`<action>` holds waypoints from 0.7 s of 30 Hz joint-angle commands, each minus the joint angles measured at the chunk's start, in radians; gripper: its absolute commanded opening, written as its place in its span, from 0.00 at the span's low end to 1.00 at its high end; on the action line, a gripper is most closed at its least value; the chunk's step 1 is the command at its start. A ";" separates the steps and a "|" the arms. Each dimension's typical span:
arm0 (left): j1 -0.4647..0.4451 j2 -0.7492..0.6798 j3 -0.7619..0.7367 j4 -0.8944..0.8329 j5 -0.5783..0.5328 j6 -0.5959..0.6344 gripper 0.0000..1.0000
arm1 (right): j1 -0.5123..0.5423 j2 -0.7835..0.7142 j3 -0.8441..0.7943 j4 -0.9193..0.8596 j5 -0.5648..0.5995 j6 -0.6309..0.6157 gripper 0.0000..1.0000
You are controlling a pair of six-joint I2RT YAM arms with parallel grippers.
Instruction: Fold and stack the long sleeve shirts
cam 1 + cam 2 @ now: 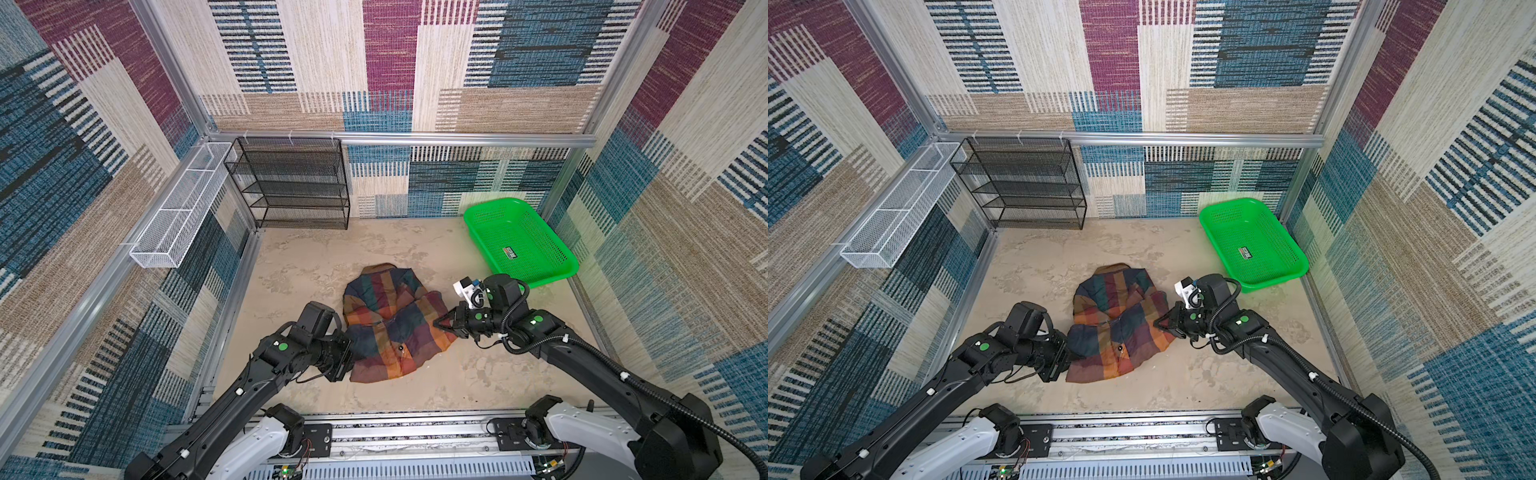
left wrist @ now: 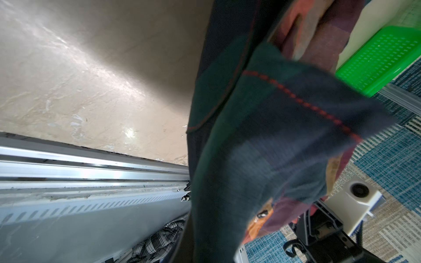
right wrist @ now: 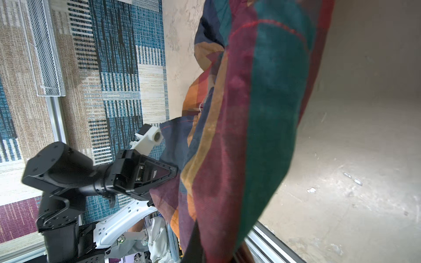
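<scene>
The long sleeve shirt is a plaid button-up in navy, green, maroon and orange. Its near part is held up off the beige floor between both arms, with its brownish collar at the far end. My left gripper is shut on the shirt's near left edge. My right gripper is shut on its right edge. In the left wrist view the cloth hangs over the jaws and hides them. The right wrist view shows the same: cloth covers its jaws, and the left gripper pinches the fabric.
A green perforated basket sits at the back right, just behind the right arm. A black mesh shelf stands at the back wall. A white wire basket hangs on the left wall. An aluminium rail borders the front.
</scene>
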 commanded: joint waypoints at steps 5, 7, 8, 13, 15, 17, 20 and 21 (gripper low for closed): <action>0.002 0.044 -0.047 -0.057 0.049 0.028 0.00 | 0.001 -0.021 -0.074 0.064 -0.022 0.047 0.00; 0.003 0.015 -0.066 -0.036 0.049 -0.025 0.00 | 0.001 -0.010 -0.049 0.069 -0.034 0.054 0.00; 0.003 0.002 -0.061 -0.046 0.035 -0.043 0.00 | 0.001 0.000 -0.028 0.064 -0.034 0.048 0.00; 0.007 -0.076 -0.043 -0.136 -0.059 -0.096 0.00 | 0.002 0.098 -0.011 0.081 -0.047 0.032 0.00; 0.015 -0.085 -0.081 -0.104 -0.039 -0.106 0.00 | 0.001 0.122 -0.038 0.122 -0.070 0.039 0.00; 0.015 -0.067 -0.101 -0.085 -0.026 -0.074 0.00 | 0.002 0.131 -0.035 0.093 -0.036 0.007 0.00; 0.013 -0.030 -0.113 -0.111 -0.051 0.005 0.00 | 0.001 0.091 -0.076 0.088 0.028 0.003 0.00; 0.013 -0.019 -0.133 -0.112 -0.048 0.013 0.00 | 0.002 0.075 -0.095 0.087 0.058 0.006 0.00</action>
